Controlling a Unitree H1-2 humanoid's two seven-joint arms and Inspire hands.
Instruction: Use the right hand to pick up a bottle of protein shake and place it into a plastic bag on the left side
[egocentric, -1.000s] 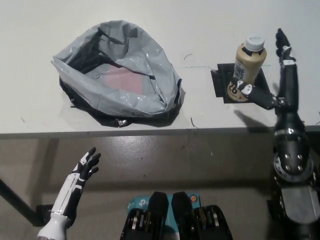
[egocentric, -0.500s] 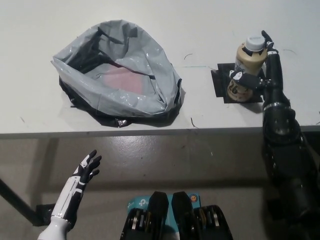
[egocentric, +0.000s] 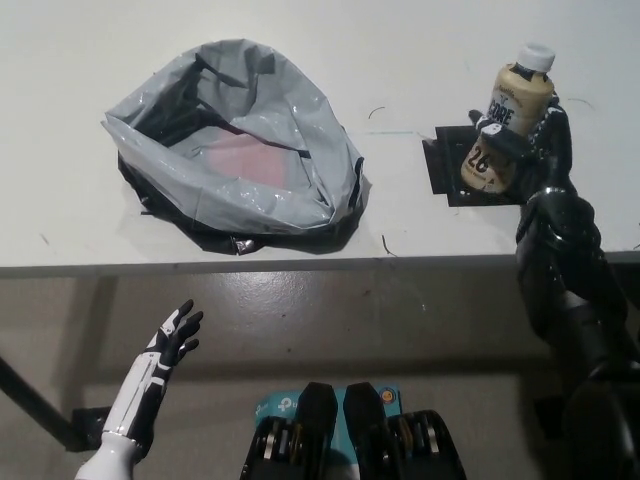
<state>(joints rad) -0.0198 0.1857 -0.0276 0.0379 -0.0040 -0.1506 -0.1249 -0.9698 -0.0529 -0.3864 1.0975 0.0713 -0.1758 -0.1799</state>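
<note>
We have the right robot hand (egocentric: 530, 140) clamped around the protein shake bottle (egocentric: 505, 118), tilted over the dark mat (egocentric: 445, 170) on the counter's (egocentric: 420, 60) right. Likely rigid, smooth, moderately heavy; mid-body suits the grip.

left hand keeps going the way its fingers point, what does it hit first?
Probably nothing soon: the left hand sits below the table edge, aimed up-right toward it. The edge would come first; depth is unclear.

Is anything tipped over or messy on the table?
The protein shake bottle leans to one side in the black right hand above its dark mat. Its cap is on; nothing spilled. The grey plastic bag is just crumpled and open.
</note>
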